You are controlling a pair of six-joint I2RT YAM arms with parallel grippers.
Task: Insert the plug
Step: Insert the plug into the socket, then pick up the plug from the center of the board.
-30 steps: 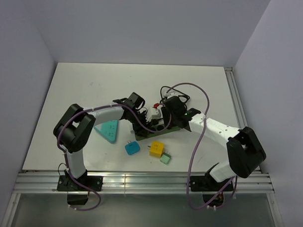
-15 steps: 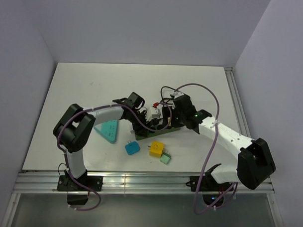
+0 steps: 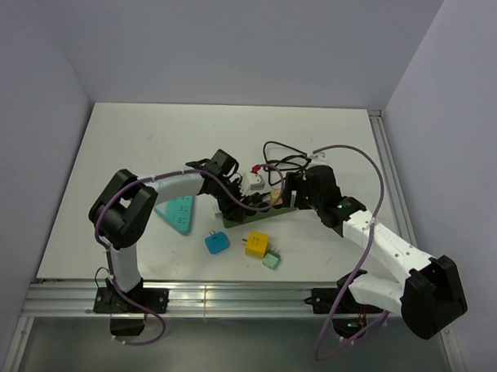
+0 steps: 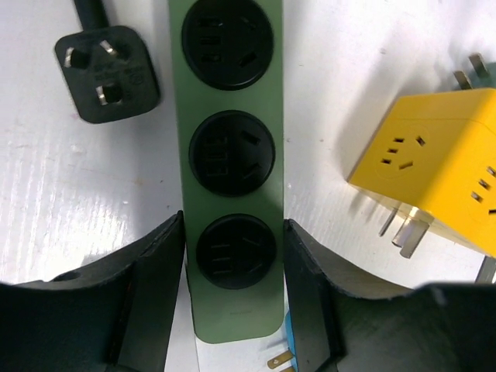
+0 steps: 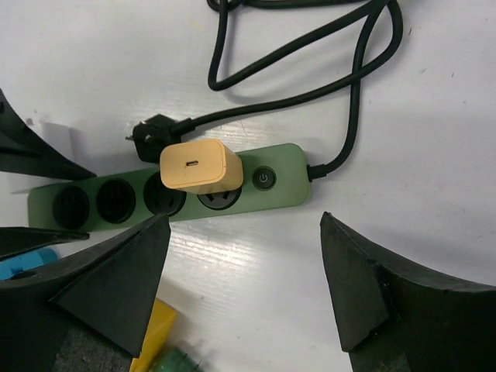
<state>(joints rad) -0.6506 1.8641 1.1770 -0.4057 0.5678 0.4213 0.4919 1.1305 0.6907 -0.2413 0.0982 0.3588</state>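
Strip end crosswise between opening left jaws; held right jaws released, nearer the plug (image 5: 200, 167), seated dead ahead between them.

a robot lab: white table (image 3: 152, 142) boxed in by plain walls (image 3: 237, 47).

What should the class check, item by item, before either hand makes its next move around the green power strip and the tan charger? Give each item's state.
1. Placement of the tan charger in the power strip: ok, it sits in the socket beside the switch.
2. Clearance of the right hand from the charger: ok, open and not touching it.
3. Bracing by the left hand: not ok, opening around the strip's end away from the switch.
4. Strip unpowered: ok, its black plug lies loose on the table.
5. Charger pushed fully home: cannot tell.
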